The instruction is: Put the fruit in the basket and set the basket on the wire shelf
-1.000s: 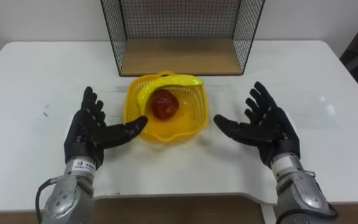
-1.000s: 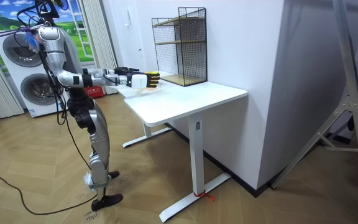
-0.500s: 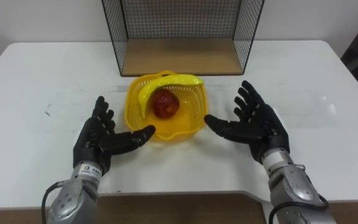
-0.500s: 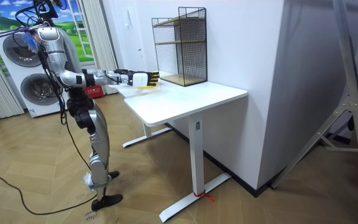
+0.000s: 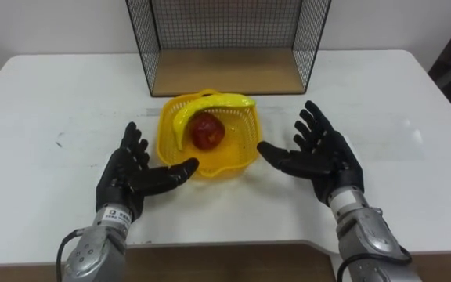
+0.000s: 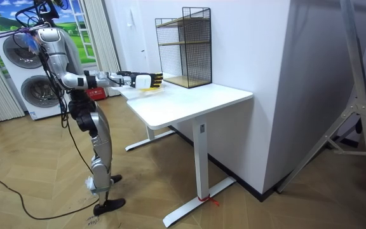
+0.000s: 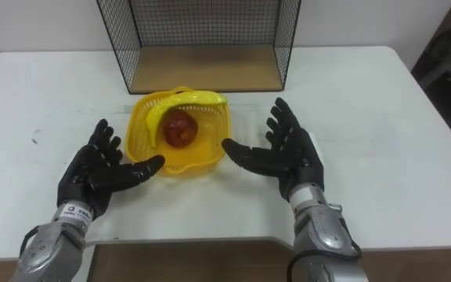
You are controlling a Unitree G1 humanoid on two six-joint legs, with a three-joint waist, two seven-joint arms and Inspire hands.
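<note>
Our left hand (image 5: pixel 128 176) and right hand (image 5: pixel 319 157) lie open, fingers spread, flanking the yellow basket (image 5: pixel 210 166) on the white table (image 5: pixel 53 94); whether the thumbs touch its near rim we cannot tell. The banana (image 5: pixel 210 102) and red apple (image 5: pixel 207 131) sit inside, so we judge loading done; next, both hands must clasp its sides and lift it far into the wire shelf (image 5: pixel 225 72). The room view adds the shelf's upper tiers.

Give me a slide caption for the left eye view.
Open left hand and open right hand flank the yellow basket, banana and red fruit inside, on the table before the wire shelf.
</note>
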